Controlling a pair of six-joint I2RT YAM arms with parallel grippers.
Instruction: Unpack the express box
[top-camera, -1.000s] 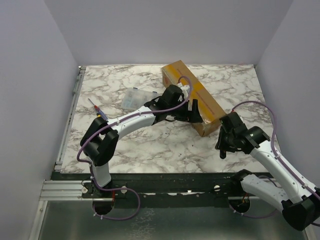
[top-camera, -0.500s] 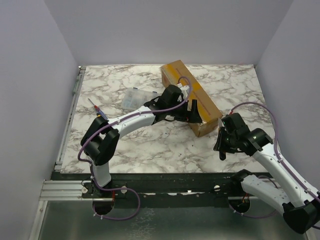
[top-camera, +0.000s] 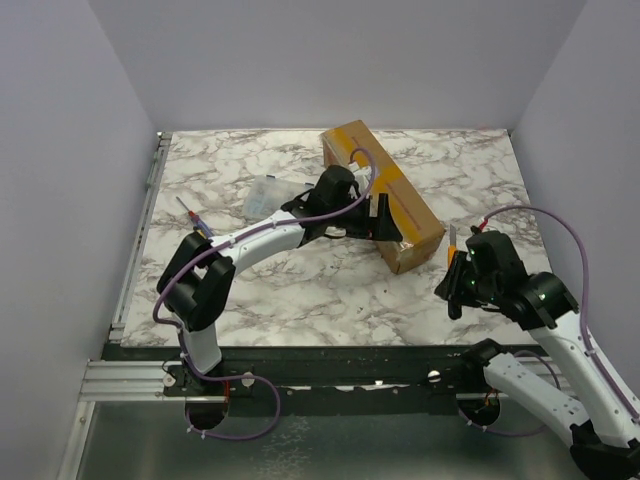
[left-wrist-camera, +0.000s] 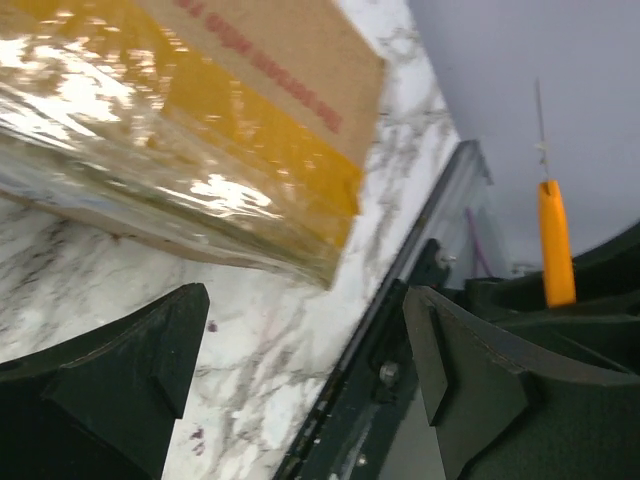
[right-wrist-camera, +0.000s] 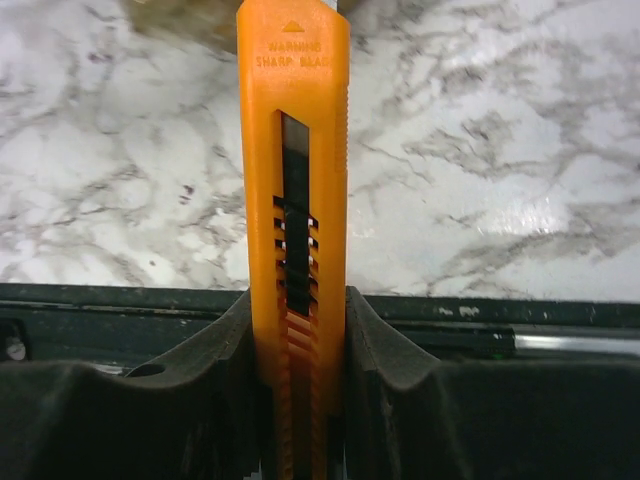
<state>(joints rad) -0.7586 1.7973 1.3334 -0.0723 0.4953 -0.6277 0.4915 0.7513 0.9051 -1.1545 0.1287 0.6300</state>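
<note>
The express box (top-camera: 383, 195) lies slantwise on the marble desk (top-camera: 300, 290), toward the far side and a little right of the middle, with its tape strip on top. The left fingers (top-camera: 383, 215) stand wide apart just beside its left long side, near the closer end. From the wrist view, the box corner (left-wrist-camera: 200, 100) is ahead of the left fingers (left-wrist-camera: 130, 380), not between them, and they hold nothing. The right fingers (top-camera: 455, 283) hang well apart from the box, off its near end, closed on an orange utility knife (right-wrist-camera: 293, 200) that points forward. A clear plastic case (top-camera: 268, 193) lies left of the box.
</note>
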